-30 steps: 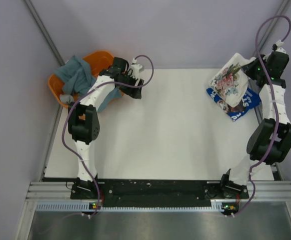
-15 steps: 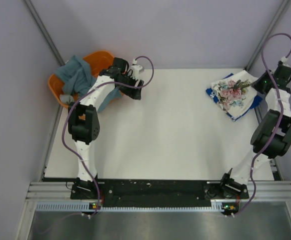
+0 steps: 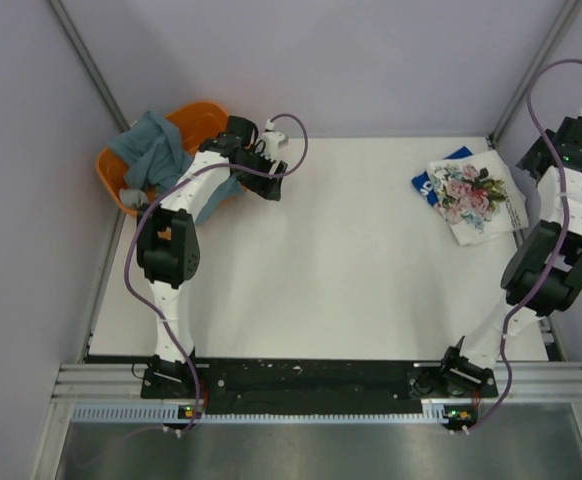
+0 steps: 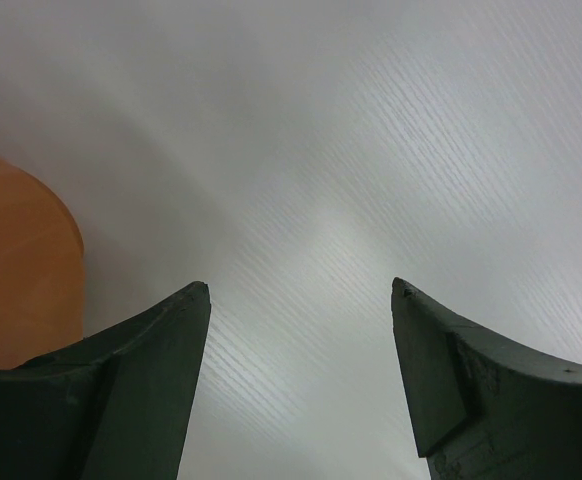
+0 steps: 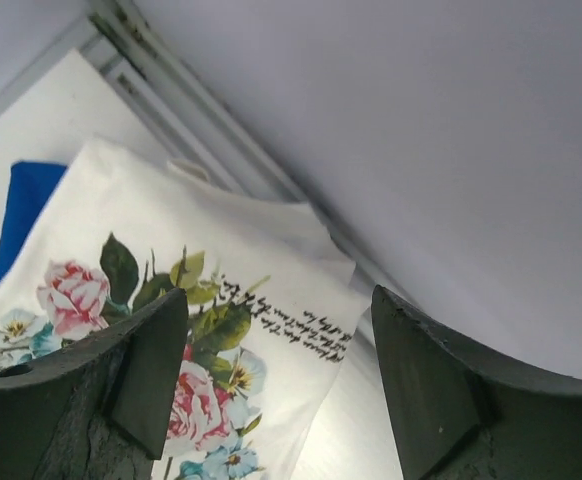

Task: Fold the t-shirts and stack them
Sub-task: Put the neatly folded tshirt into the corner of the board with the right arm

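white floral t-shirt (image 3: 476, 200) lies folded flat on the blue t-shirt (image 3: 429, 183), at the far right corner of the table (image 3: 351, 270). only blue edges show along the far-left side, so the stack of two looks done. the top shirt sits a bit skewed over the blue one. right fingers (image 5: 161, 340) hang just past the shirt's right edge, spread wide, nothing between them, cloth not touched. left fingers (image 4: 176, 340) are spread wide too, empty, over bare table just beside the orange basket (image 3: 206, 115). grey-teal cloth (image 3: 156, 145) is bunched in the basket and spills over its rim. can't tell if it is a shirt. if it is, it is left to fold and stack.
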Controlling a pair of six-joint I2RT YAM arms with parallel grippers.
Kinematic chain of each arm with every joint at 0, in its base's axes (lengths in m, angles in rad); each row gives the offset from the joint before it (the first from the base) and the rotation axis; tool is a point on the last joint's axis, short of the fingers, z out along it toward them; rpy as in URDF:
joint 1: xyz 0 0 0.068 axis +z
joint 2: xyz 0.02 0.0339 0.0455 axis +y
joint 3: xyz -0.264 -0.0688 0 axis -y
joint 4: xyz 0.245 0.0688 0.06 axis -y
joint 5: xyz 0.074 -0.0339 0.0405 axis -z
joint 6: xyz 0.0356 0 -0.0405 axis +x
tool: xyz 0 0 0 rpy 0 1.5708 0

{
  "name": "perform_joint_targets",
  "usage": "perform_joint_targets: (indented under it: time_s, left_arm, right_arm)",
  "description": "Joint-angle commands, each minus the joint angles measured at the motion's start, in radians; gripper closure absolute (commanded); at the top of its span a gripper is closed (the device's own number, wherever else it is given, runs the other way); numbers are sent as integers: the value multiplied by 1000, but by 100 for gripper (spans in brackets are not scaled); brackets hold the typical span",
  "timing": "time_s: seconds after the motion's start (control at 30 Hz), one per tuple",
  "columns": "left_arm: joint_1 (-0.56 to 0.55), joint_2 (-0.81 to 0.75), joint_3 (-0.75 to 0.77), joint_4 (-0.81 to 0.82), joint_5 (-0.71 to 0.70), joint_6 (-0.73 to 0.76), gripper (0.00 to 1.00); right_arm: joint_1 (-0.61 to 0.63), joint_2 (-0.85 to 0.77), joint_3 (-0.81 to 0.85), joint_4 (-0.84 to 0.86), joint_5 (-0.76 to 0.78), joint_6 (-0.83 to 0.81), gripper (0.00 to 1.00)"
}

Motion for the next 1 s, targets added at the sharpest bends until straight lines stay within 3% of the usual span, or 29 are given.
perform_joint_targets:
  time_s: [0.0,0.1,0.27,0.37,0.53,0.87,0.97]
  left_arm:
    - [1,7,25,-2,-5,26,23]
    - [1,3,27,-2,1,28,23]
    - [1,-1,27,-13,-5,49,23]
    - [1,-7,5,-15,-11,63,23]
    - [1,-17,-32,-8,-4,77,23]
    - [1,22,-16,-15,9,88,23]
    - [1,33,-9,-21,9,89,23]
  right_arm:
    - [1,-102,114,17,87,-104,28]
    - [44,-128,105,52,-115,-125,30]
    - [281,-69,114,52,-263,-327,30]
    - [405,-9,105,41,-185,-403,32]
    - [510,108,124,26,-12,-455,34]
    - [584,287,198,58,310,-600,43]
    - [587,315,206,87,346,-620,45]
